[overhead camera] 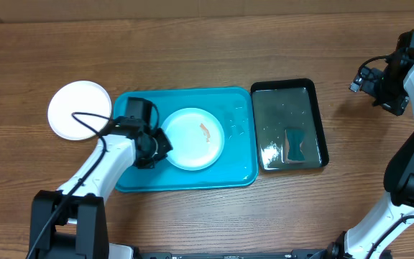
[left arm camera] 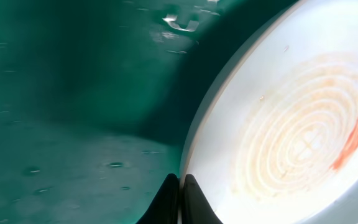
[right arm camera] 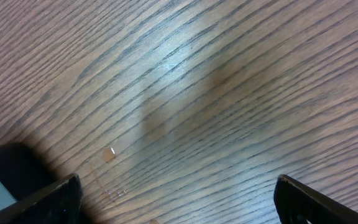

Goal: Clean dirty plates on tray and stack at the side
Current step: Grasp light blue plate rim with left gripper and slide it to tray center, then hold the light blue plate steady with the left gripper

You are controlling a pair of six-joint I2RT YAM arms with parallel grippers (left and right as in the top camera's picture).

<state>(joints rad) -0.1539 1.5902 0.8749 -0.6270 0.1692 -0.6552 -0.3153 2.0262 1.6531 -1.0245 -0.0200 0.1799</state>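
Observation:
A pale white plate (overhead camera: 192,138) with an orange-red smear lies in the middle of the teal tray (overhead camera: 243,176). My left gripper (overhead camera: 161,144) is at the plate's left rim. In the left wrist view its fingers (left arm camera: 180,198) are pressed together on the rim of this plate (left arm camera: 291,124), one on the tray side (left arm camera: 73,112), one on the plate side. A second white plate (overhead camera: 80,109) lies on the table left of the tray. My right gripper (overhead camera: 371,85) is open and empty over bare wood (right arm camera: 179,199). No green or blue plate is in view.
A black rectangular basin (overhead camera: 320,122) with water and a dark sponge (overhead camera: 293,144) stands right of the tray; its corner shows in the right wrist view (right arm camera: 5,168). Water drops lie on the wood (right arm camera: 109,154). The table is wood all round.

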